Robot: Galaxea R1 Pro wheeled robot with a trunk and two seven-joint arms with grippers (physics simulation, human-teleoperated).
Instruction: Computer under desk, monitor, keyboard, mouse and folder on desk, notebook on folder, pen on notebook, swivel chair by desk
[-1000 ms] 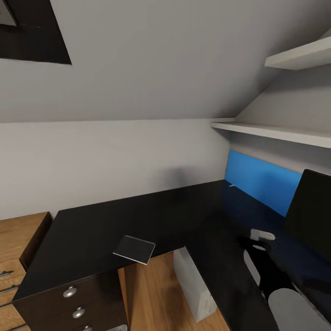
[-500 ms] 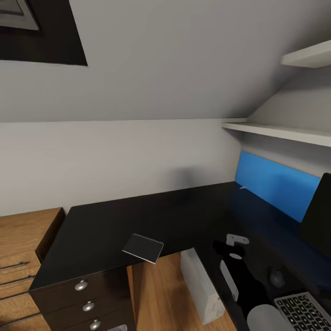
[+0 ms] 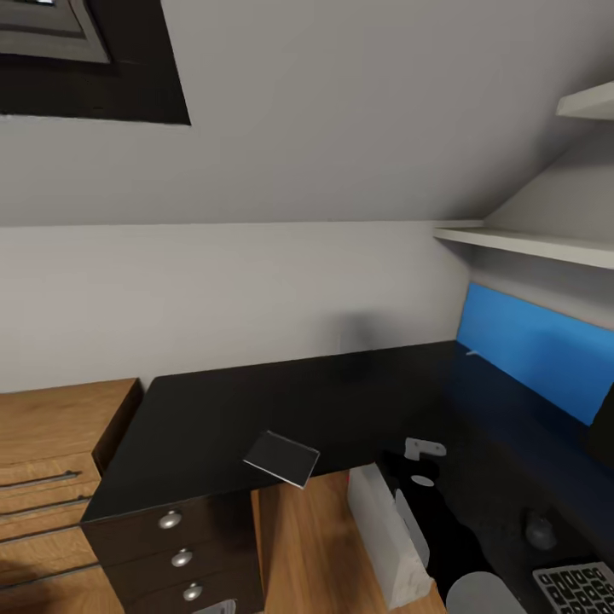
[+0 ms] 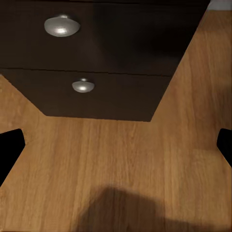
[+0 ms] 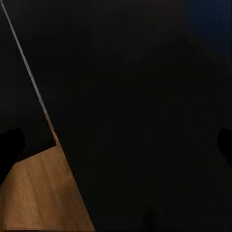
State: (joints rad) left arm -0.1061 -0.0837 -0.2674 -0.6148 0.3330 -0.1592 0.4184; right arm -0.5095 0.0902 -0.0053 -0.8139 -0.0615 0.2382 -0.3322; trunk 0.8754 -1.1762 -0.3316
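The glossy black desk runs along the wall and turns toward me at the right. A thin dark flat book, apparently the notebook, overhangs its front edge. The light grey computer stands on the floor under the desk. The mouse and a corner of the keyboard lie on the desk at lower right. My right arm reaches over the desk. The right gripper is open above the desk edge. The left gripper is open over the wood floor, facing the drawers. Only the monitor's edge shows at the far right; the folder, pen and swivel chair are out of view.
A low light-wood cabinet adjoins the desk's left end. Dark drawers with silver knobs sit below the desktop. The blue back panel and white shelves line the right wall. A dark window is at upper left.
The head camera has turned left, so the whole picture slid right. The monitor mostly left the view at the right and the keyboard's corner came in. The notebook and computer have not moved.
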